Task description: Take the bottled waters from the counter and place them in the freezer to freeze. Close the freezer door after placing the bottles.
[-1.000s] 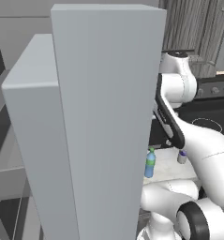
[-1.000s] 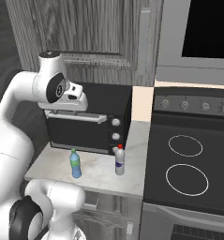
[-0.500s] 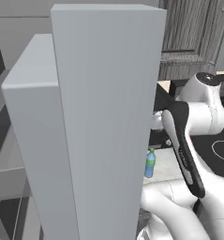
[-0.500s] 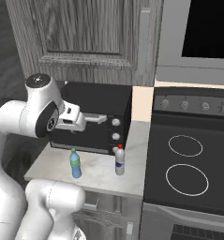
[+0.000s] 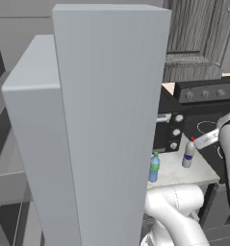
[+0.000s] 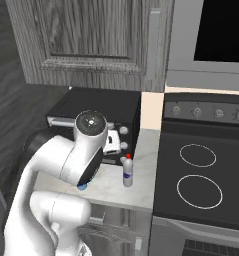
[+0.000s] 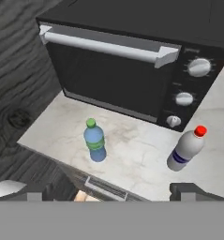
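Gripper (image 7: 108, 194) fingers spread wide, holding nothing, translucent blue bottle (image 7: 94, 140) and whitish red-capped bottle (image 7: 186, 148) upright, well apart on mottled stone counter (image 7: 132, 159), before boxy black toaster oven (image 7: 127, 65)

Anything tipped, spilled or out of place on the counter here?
Nothing stands out. Both bottles stand upright and capped on the counter in front of the toaster oven: the blue bottle and the white bottle, apart from each other, no spill visible.
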You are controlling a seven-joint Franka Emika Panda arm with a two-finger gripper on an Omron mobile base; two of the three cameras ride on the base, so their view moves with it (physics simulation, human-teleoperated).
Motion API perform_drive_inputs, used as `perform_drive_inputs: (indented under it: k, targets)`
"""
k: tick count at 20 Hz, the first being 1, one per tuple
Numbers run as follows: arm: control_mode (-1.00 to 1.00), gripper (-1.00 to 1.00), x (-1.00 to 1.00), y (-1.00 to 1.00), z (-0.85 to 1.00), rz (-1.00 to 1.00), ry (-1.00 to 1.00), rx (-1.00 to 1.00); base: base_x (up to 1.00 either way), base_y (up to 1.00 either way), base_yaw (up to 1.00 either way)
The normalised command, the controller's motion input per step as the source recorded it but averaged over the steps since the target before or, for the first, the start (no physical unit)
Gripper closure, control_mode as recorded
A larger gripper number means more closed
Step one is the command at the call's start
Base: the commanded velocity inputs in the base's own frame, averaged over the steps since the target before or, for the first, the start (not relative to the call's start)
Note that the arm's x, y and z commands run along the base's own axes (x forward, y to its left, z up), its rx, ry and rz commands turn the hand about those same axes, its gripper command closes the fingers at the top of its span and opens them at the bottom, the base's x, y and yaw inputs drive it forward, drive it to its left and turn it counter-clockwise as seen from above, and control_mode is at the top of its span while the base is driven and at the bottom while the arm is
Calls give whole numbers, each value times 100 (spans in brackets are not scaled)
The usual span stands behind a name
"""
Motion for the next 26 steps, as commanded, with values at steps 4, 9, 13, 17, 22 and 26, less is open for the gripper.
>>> perform_drive_inputs:
  k: [4, 9, 13, 17, 22, 26]
  targets:
    - [-100, -100, -29, -38, -3, 27, -4, 0, 0, 0, 0]
    - [-100, -100, -14, 0, -14, 36, 0, 0, 0, 0, 0]
    - [-100, -100, 0, -2, -13, 38, 0, 0, 0, 0, 0]
    - [-100, -100, 0, -30, -6, 36, -11, 7, 0, 0, 0]
    - [-100, -100, 0, -46, -1, 33, -18, 19, 0, 0, 0]
    - [-100, -100, -8, -44, -5, 28, -23, 27, 0, 0, 0]
